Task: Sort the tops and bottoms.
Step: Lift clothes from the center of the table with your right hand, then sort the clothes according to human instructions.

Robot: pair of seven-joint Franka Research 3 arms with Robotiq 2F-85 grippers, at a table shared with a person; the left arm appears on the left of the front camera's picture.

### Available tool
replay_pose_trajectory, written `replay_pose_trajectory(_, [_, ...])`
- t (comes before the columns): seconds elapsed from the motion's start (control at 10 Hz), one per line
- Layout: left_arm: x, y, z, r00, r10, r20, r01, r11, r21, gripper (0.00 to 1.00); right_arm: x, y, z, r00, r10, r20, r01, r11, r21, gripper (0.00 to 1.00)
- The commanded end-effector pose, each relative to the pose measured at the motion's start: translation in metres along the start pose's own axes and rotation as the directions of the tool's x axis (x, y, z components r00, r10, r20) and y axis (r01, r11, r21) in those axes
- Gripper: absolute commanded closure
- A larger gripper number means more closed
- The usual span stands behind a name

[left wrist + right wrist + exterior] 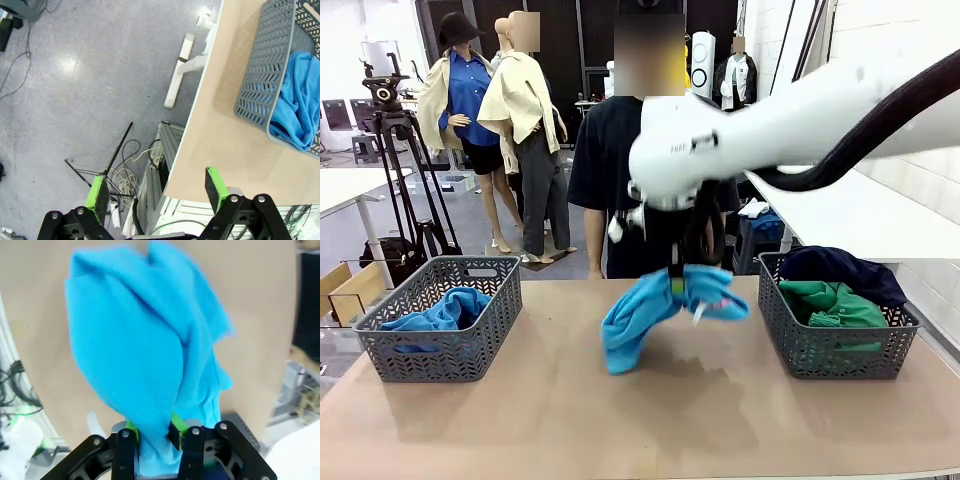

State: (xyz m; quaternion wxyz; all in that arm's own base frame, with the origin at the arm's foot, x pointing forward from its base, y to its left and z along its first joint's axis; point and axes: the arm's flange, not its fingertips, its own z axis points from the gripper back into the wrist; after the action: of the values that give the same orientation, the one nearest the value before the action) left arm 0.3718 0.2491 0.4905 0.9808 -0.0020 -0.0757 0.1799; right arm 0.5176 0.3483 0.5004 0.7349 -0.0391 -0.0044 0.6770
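A turquoise-blue garment (655, 315) with a small pink tag, one of the bottoms, hangs over the middle of the table, its lower end touching the tabletop. My right gripper (677, 278) is shut on its top; in the right wrist view the cloth (145, 355) bunches between the green pads (176, 424). A medium blue garment (445, 310) lies in the left basket (440, 345); the same cloth (300, 105) lies in that basket (257, 75) in the left wrist view. The right basket (830, 345) holds the tops, a green one (830, 305) and a navy one (835, 268). My left gripper (157, 187) is open off the table's corner, above the floor.
A person in a black T-shirt (605, 180) stands at the far side, behind my right arm (800, 125). The table edge (192, 125) runs past the left gripper, with cables and a frame on the floor below.
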Motion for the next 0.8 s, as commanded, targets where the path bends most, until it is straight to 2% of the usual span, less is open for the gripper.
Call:
replay_pose_trajectory(0.0, [-0.001,0.001,0.0,1.0,-0.001,-0.003,0.001,1.0,-0.006,0.0,-0.008,-0.015,0.089,0.999,0.022,0.038,-0.02,0.998,-0.063,1.0])
replay_pose_trajectory(0.2, [-0.001,0.001,0.0,1.0,-0.001,-0.003,0.001,1.0,-0.006,0.0,-0.016,-0.011,0.191,0.996,-0.02,0.092,0.034,0.988,-0.152,1.0])
replay_pose_trajectory(0.5, [-0.001,0.001,0.0,1.0,-0.001,-0.003,0.001,1.0,-0.006,0.0,-0.01,0.008,0.282,0.99,-0.076,0.123,0.104,0.963,-0.248,1.0])
replay_pose_trajectory(0.7, [-0.001,0.001,0.0,1.0,-0.001,-0.003,0.001,1.0,-0.006,0.0,0.0,0.013,0.307,0.989,-0.089,0.119,0.118,0.957,-0.266,1.0])
